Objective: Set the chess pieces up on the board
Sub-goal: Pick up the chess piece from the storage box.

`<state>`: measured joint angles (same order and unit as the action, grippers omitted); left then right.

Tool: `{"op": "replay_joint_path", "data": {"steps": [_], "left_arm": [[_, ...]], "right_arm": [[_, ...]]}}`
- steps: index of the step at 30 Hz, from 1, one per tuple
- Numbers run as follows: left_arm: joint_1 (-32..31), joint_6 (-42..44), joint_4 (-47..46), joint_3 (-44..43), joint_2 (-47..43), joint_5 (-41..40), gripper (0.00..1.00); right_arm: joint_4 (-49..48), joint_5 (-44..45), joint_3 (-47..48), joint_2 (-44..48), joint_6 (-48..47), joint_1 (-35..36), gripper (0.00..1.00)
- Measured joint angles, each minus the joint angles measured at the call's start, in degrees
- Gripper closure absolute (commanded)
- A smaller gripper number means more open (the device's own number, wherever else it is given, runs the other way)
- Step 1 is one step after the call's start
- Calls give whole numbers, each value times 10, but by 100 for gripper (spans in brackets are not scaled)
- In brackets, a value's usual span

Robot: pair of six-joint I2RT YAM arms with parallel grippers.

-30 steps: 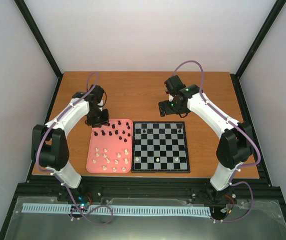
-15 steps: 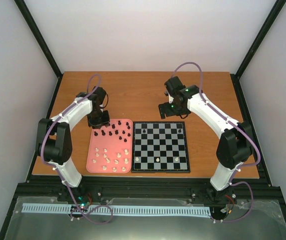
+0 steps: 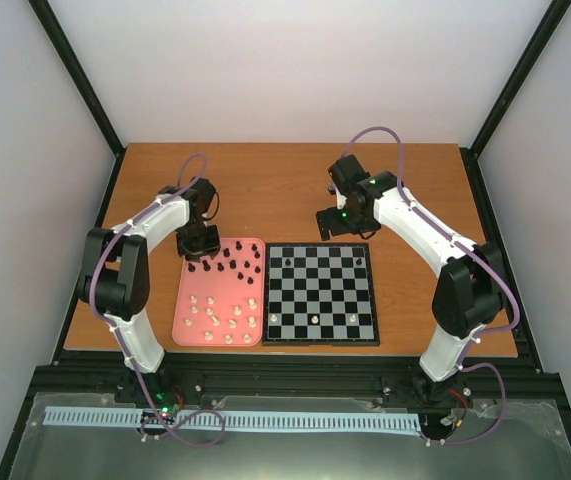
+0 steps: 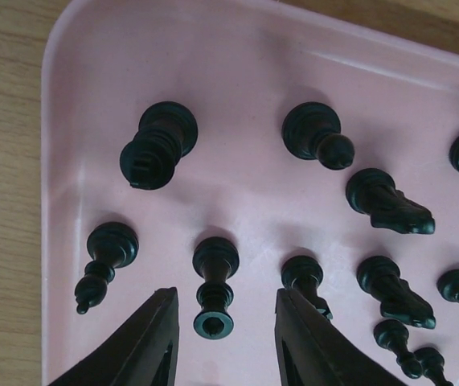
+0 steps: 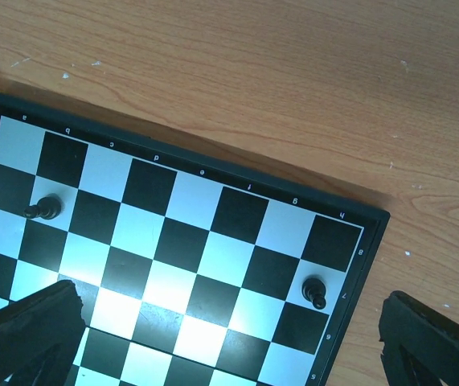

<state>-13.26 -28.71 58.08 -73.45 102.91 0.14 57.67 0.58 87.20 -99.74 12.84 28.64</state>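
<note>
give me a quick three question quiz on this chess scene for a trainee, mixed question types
1. True or false: the left claw hangs over the pink tray.
2. How many black pieces stand on the board in the right wrist view?
3. The right claw is: A) shut on a piece, B) open and empty, C) out of view.

Key: 1 true; 2 two; 3 B.

The tray (image 3: 181,288) holding most chess pieces (image 4: 157,146) lies just left of the board (image 3: 320,290) on the table (image 3: 265,190).
</note>
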Motion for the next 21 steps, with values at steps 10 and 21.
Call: {"op": "replay_joint_path", "data": {"steps": [10, 21], "left_arm": [[1, 0, -1, 0, 16, -7, 65], [9, 1, -22, 21, 24, 4, 69]], "right_arm": [[0, 0, 0, 0, 0, 0, 0], [0, -2, 0, 0, -1, 0, 0]]}}
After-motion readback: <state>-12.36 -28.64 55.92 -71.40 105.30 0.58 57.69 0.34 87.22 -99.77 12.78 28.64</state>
